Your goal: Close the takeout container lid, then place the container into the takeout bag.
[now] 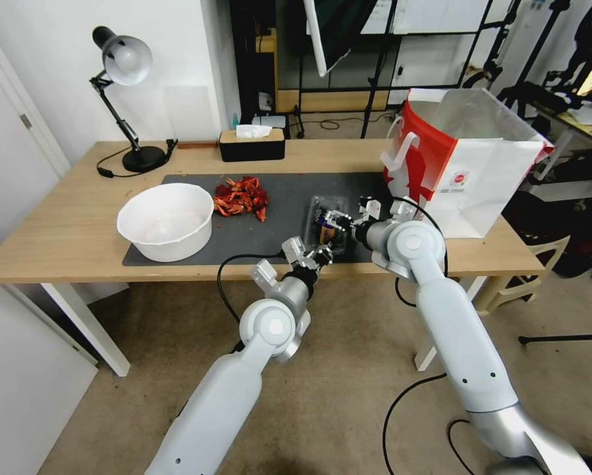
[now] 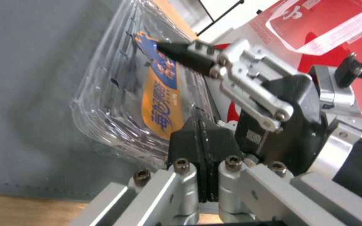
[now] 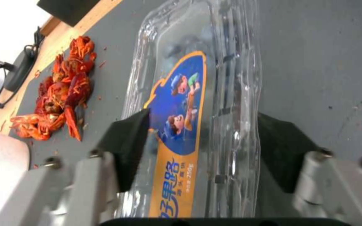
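Container [image 1: 327, 227] first: the small clear box lay on the grey mat [image 1: 282, 198] on the desk [image 1: 58, 231], between the white bowl [image 1: 165, 221] and the red-and-white bag [image 1: 464, 175], nearer the bag. Its lid [image 3: 181, 125], the half with the blue and orange label, lay down flat over the base, so it looked closed or close to it; whether the catch had snapped home could not be told. Dark blue berries could be made out dimly through the plastic.

The right gripper [image 1: 340, 220] reached in from the bag's side of the box. Its fingers [image 3: 124, 147] stood well apart, one on each long side of the box, with the near one touching the lid at the label's edge and the other just beside the far rim. They straddled the box without yet squeezing it. The left gripper [image 1: 317, 255] sat at the box's near edge, on the side away from the bag, its black fingers [image 2: 193, 141] pressed flat together with nothing between them, just touching the rim.

By my reading the lid stage was done or almost done, and the whole second half remained: the box had not been lifted, and the bag stood upright and open-mouthed at the desk's end, well apart from the box. Red crayfish shells [image 1: 241, 196] lay on the mat on the bowl's side.
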You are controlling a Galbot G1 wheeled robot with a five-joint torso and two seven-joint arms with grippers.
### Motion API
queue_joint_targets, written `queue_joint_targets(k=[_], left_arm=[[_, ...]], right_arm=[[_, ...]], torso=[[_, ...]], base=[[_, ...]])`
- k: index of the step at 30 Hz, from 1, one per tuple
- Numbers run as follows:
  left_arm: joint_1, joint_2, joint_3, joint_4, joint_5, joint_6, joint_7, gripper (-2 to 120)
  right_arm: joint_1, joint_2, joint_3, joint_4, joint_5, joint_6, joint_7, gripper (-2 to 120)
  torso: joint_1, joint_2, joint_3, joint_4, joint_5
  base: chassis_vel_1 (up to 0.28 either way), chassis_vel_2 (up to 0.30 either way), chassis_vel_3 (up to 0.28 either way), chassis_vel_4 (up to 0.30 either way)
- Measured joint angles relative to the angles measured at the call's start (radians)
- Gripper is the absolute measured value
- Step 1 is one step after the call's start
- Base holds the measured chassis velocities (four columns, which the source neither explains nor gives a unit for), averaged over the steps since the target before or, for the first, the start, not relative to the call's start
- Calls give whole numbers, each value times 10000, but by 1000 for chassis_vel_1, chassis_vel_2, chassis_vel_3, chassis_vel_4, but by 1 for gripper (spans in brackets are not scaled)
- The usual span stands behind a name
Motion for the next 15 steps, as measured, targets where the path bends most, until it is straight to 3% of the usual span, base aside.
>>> queue_joint_targets(k=[8, 10, 15], left_arm=[[26, 33, -13, -70, -8, -24, 0, 0], [69, 52, -31, -144, -11, -53, 1, 0], [256, 162, -133, -473, -6, -138, 50, 0]], right_arm=[[-105, 26, 89, 56, 264, 5, 218, 32], [-143, 29, 163, 66, 276, 14, 235, 19], [-243, -4, 278, 180, 274, 66, 107, 6]], torso=[[-1, 0, 0, 0, 0], [-2, 0, 0, 1, 0], [-2, 0, 0, 0, 0]], base=[[0, 0, 0, 0], [0, 0, 0, 0], [0, 0, 0, 0]])
